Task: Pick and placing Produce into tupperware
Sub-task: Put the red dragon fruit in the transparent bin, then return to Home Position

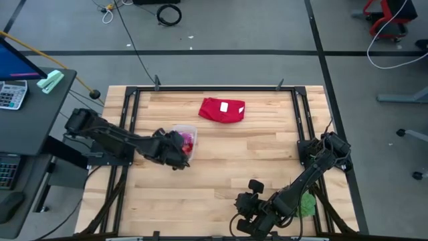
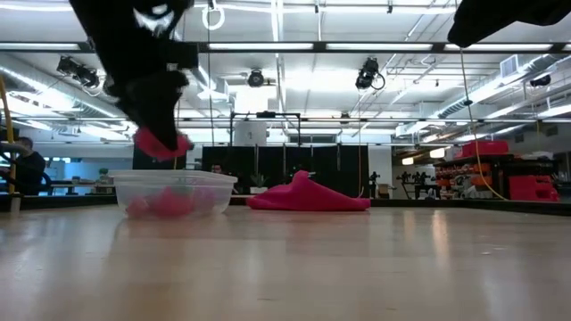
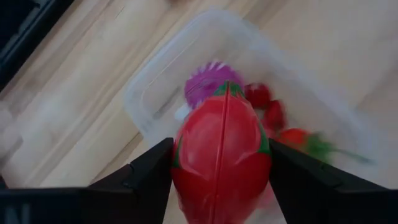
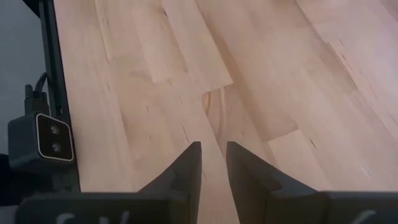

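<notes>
My left gripper (image 3: pixel 221 168) hangs over the clear rectangular tupperware tub (image 1: pixel 185 137) (image 3: pixel 261 68), shut on the larger red oval piece of produce (image 3: pixel 221 158). In the low view this piece (image 2: pixel 161 141) is just above the tub's rim (image 2: pixel 169 178). Inside the tub lie a purple piece (image 3: pixel 205 84) and small red pieces (image 3: pixel 268 109); they show pink through its wall (image 2: pixel 165 203). My right gripper (image 4: pixel 213 165) waits near the table's near edge (image 1: pixel 244 215), shut with only a narrow slit between its fingers, holding nothing. My left gripper pinches the larger red oval piece between its two fingers, one finger (image 3: pixel 152 171) on each of its opposite sides (image 3: pixel 180 155). The fingers slant down from the table's left. The piece is lifted clear, above the tub's opening, its green-tipped end (image 3: pixel 227 89) pointing away from the wrist.
A folded red cloth with a white label (image 1: pixel 222 110) (image 2: pixel 308 196) lies toward the table's far edge, beyond the tub. Something green (image 1: pixel 307 204) shows under my right arm near the right edge. Bare wood (image 1: pixel 247 161) stretches across the table's middle.
</notes>
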{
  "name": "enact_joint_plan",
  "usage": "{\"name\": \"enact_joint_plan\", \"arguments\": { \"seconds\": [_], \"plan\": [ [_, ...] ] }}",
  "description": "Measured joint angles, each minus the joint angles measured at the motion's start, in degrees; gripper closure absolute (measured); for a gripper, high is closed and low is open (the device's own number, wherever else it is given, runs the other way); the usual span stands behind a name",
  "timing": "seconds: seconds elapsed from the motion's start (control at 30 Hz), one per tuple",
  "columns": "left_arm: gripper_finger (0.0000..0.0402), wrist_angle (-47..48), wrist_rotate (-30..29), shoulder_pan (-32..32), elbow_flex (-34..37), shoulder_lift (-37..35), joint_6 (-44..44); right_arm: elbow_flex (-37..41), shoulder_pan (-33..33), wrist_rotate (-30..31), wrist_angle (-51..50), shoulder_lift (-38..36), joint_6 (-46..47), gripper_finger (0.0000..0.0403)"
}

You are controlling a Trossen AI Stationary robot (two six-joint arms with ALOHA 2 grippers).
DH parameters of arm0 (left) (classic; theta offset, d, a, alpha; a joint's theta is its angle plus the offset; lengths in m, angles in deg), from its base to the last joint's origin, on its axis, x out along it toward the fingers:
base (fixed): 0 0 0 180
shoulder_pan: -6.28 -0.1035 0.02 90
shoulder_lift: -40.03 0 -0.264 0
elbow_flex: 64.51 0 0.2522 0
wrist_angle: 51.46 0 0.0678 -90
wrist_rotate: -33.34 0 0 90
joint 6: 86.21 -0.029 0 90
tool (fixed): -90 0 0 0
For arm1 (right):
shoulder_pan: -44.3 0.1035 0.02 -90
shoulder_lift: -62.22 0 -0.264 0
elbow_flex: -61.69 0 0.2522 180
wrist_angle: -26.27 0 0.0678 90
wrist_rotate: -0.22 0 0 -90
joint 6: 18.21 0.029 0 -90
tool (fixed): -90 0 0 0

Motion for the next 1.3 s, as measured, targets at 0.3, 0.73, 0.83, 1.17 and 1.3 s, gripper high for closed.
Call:
{"name": "enact_joint_plan", "arguments": {
  "seconds": [0.3,0.73,0.83,1.17,1.3],
  "plan": [
    [0.0156,-19.3,0.0,-2.6,10.4,0.1,-0.4,0.0,0.0,0.4,0.2,0.0,0.0,0.032],
    [0.0122,-24.2,0.0,-2.8,11.4,0.1,-3.7,0.0,0.0,0.4,0.1,0.0,-0.5,0.0319],
    [0.0121,-25.9,1.3,-2.7,10.8,-0.4,-5.3,0.0,0.0,0.4,0.1,0.0,-0.5,0.0318],
    [0.0139,-11.4,14.7,0.7,-7.6,-1.6,-17.0,0.0,0.0,0.4,0.1,0.0,-1.0,0.0318],
    [0.0142,-2.4,20.2,3.0,-16.2,-1.6,-17.0,0.0,0.0,-1.6,0.7,0.0,-0.9,0.0318]
  ]
}}
